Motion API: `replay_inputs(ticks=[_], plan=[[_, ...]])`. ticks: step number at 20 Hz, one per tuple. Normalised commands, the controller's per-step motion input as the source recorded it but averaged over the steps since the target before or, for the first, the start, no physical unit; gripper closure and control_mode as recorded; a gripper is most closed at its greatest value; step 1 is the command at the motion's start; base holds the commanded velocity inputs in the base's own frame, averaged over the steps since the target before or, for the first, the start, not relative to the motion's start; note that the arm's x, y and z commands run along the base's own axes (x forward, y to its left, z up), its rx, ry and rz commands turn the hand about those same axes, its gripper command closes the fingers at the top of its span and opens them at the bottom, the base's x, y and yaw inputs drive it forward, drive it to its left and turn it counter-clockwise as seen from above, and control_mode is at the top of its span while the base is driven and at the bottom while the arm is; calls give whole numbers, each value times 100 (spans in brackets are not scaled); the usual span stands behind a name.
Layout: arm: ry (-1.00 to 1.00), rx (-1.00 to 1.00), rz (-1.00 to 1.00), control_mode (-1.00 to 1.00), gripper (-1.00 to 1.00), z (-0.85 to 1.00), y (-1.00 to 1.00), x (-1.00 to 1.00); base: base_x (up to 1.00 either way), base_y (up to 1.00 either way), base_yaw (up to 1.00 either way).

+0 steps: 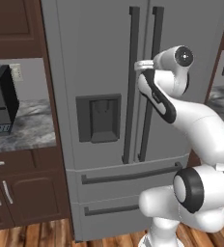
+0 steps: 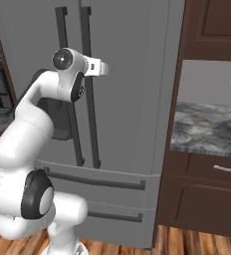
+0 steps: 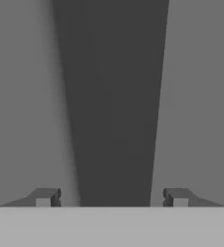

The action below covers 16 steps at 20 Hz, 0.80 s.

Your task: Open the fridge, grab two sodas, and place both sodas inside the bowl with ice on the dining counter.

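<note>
— Where's your claw?

— My claw [image 3: 111, 198] is unclenched, one tip on each side of the fridge's [image 1: 99, 58] right-door handle [image 3: 114, 106], holding nothing.

— How to do it well?

— Clamp squarely on the bar, then pull outward in an arc.

— Room?

— The brown cabinet [image 2: 212, 30] stands just right of that door; floor [image 1: 32, 236] behind looks free.

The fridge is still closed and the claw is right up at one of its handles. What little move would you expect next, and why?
Probably closing the fingers. In the hand view the gripper has the dark bar handle between its fingertips, with gaps on both sides, so nothing is gripped yet. The fridge doors are shut, and pulling needs a firm hold first.
</note>
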Motion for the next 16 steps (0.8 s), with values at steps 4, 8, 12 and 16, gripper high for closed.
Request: replay_inputs(ticks=[4,8,12,16], plan=[[6,-2,0,-100,100,0,0,20,0,0,0],[4,0,-1,-100,100,2,-30,-17,0,0,0],[2,7,-9,-100,100,19,-64,-65,0,0,0],[2,6,-12,-100,100,29,-62,-75,0,0,0]])
